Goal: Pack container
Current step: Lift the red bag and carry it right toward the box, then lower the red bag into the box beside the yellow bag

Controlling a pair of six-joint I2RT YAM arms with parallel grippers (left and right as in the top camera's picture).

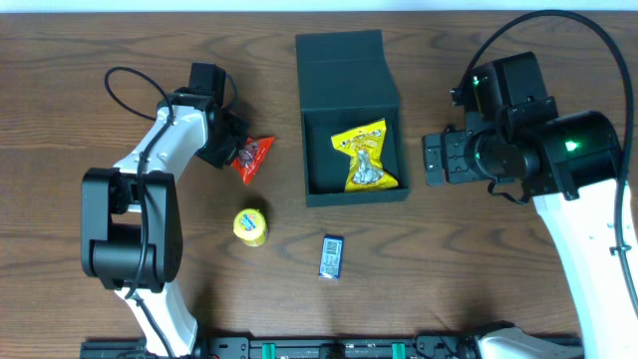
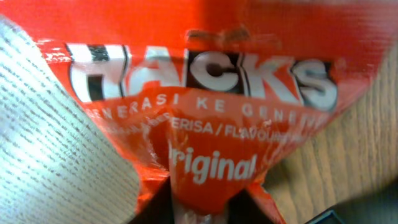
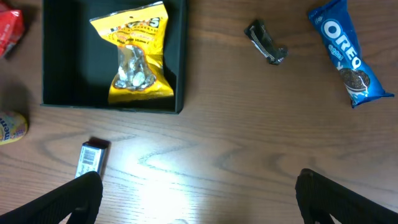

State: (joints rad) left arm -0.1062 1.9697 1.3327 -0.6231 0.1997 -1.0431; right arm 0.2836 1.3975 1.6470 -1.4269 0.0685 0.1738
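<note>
Container: dark teal-green matte square box [image 1: 321, 150], centre of the table toward 12 o'clock, flap lid thrown back at its 12 o'clock edge.
Contents: crinkled yellow foil snack packet [image 1: 367, 157], lying toward the 3 o'clock wall.
Left gripper [image 1: 231, 150]: at 9 o'clock of the box, against a red plastic sweet packet [image 1: 252, 158]. Clamped or merely touching, cannot tell, with only one white ribbed finger pad [image 2: 50, 149] showing.
Right gripper [image 1: 436, 158]: at 3 o'clock of the box, spread wide, empty.
Loose items: small round yellow tub at 7 o'clock; small blue rectangular packet [image 1: 332, 255] at 6 o'clock.
Risk: slick wrapper taken by one edge, likely to slip free or catch on the 9 o'clock wall and land short.
Views: blue Oreo biscuit packet [image 3: 348, 53] and small black clip [image 3: 266, 42] seen only from the right wrist; wrapper lettering only from the left wrist; overall layout only from overhead.
</note>
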